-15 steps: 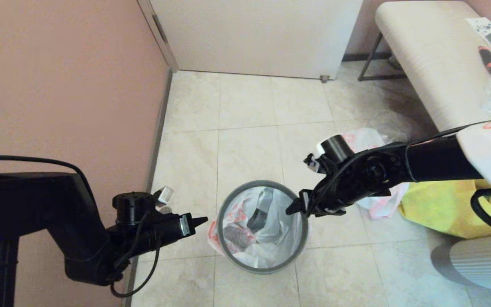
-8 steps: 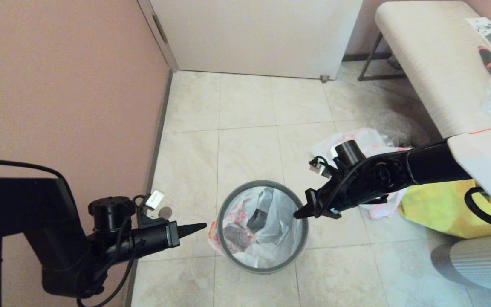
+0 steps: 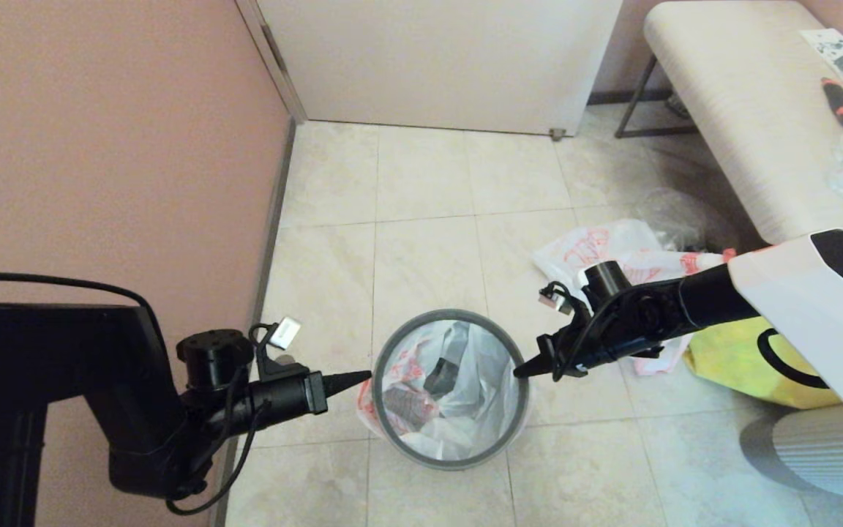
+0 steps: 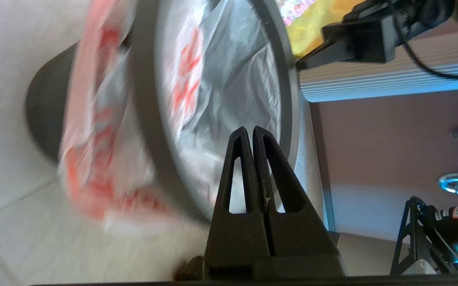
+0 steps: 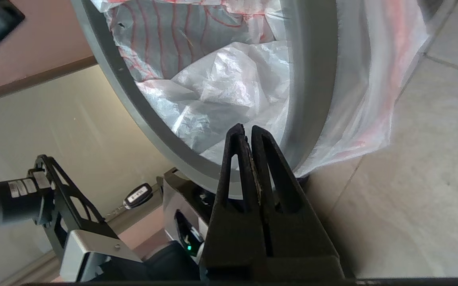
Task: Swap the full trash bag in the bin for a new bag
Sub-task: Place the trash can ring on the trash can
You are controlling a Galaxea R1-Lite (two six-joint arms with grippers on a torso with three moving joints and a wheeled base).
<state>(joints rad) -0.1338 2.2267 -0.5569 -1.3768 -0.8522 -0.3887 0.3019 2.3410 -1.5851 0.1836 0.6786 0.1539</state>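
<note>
The left pincer (image 3: pixel 366 376) is pressed fully together with nothing between its tips, and its point sits just outside the grey hoop of the bin (image 3: pixel 392 344) on the robot's left side, level with the rim. The right pincer (image 3: pixel 518 372) is likewise closed tight and empty, its point at the opposite edge of the same rim, so the bin lies directly between the two pincers, which aim at each other across its mouth. In the left wrist view the left pincer (image 4: pixel 250 133) shows both blades touching along their length, with the hoop and the bag's red-orange print just beyond the tips; in the right wrist view the right pincer (image 5: pixel 247 131) is shut the same way, its tips over the inner edge of the hoop. The full trash bag (image 3: pixel 458 410) is seated in the bin, between the pincer points and below them, its white film folded out over the rim and hanging down the outer wall on the left pincer's side, with dark items showing inside. The new bag (image 3: pixel 597 245) lies limp on the floor tiles behind the right pincer, beyond its wrist and partly hidden by the arm. A yellow tote (image 3: pixel 729 359) sits under the right forearm, and a pale bench (image 3: pixel 729 110) stands farther off beyond the right pincer.
</note>
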